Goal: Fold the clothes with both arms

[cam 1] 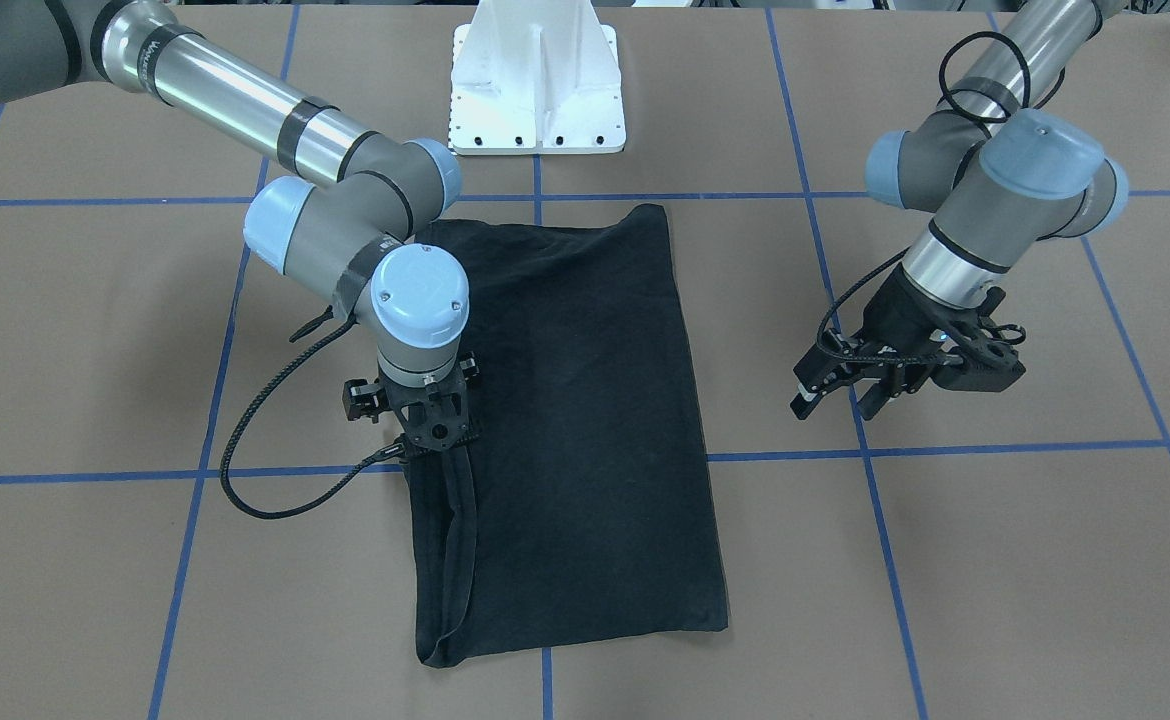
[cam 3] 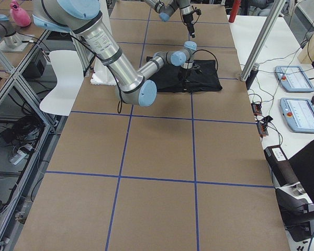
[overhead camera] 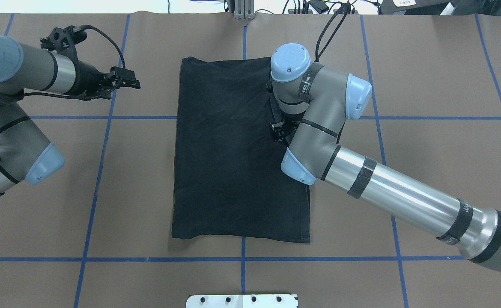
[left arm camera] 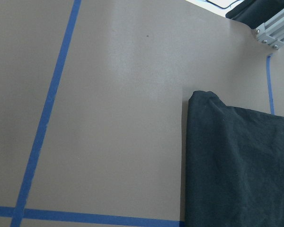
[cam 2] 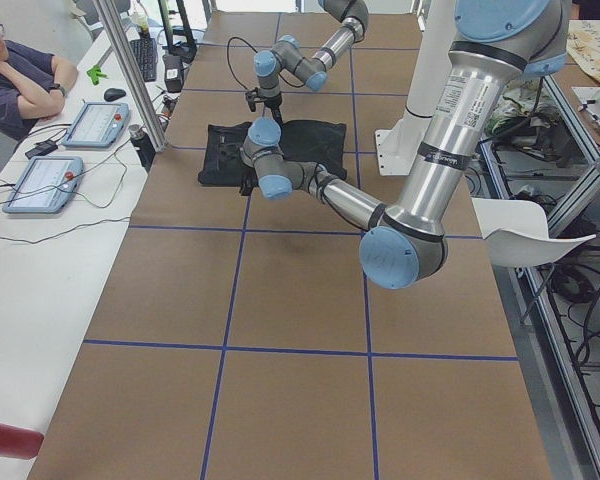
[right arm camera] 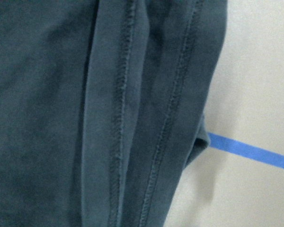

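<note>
The black T-shirt (cam 1: 565, 420) lies folded into a long rectangle mid-table, with no graphic showing. My right gripper (cam 1: 435, 452) points straight down onto the shirt's long edge on my right side, where a narrow hemmed strip (right arm camera: 132, 123) lies doubled. Its fingertips are hidden against the black cloth, so I cannot tell whether it is open or shut. My left gripper (cam 1: 840, 400) hovers open over bare table, well clear of the shirt's other long edge, with nothing in it. In the left wrist view, a shirt corner (left arm camera: 236, 161) shows at the lower right.
The white base pedestal (cam 1: 537, 90) stands just behind the shirt. Blue tape lines (cam 1: 945, 450) cross the brown table. A person (cam 2: 20, 75) sits at a side bench with tablets (cam 2: 45, 182). A white chair (cam 2: 530, 235) stands beside the table.
</note>
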Robot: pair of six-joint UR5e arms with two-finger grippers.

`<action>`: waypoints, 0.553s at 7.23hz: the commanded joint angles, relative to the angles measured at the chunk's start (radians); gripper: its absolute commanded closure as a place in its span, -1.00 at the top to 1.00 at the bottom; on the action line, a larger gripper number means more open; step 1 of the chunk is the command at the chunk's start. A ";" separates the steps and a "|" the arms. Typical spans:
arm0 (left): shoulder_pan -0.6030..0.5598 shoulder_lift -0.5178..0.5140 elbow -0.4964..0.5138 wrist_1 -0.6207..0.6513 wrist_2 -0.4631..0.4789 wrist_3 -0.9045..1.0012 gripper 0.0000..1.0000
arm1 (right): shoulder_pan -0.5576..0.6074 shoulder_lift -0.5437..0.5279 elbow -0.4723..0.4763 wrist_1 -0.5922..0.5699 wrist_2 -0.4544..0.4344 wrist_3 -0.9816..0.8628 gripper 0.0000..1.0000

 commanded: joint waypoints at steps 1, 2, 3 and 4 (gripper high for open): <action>0.003 -0.006 -0.001 0.000 0.002 -0.001 1.00 | 0.035 -0.033 0.000 0.003 0.012 -0.011 0.99; 0.003 -0.007 -0.001 0.000 0.002 -0.001 1.00 | 0.045 -0.067 0.010 0.005 0.023 -0.031 0.99; 0.003 -0.007 -0.001 0.000 0.003 -0.001 1.00 | 0.060 -0.095 0.029 0.005 0.041 -0.034 0.99; 0.003 -0.007 -0.001 0.000 0.003 -0.001 1.00 | 0.088 -0.106 0.061 0.000 0.084 -0.036 0.99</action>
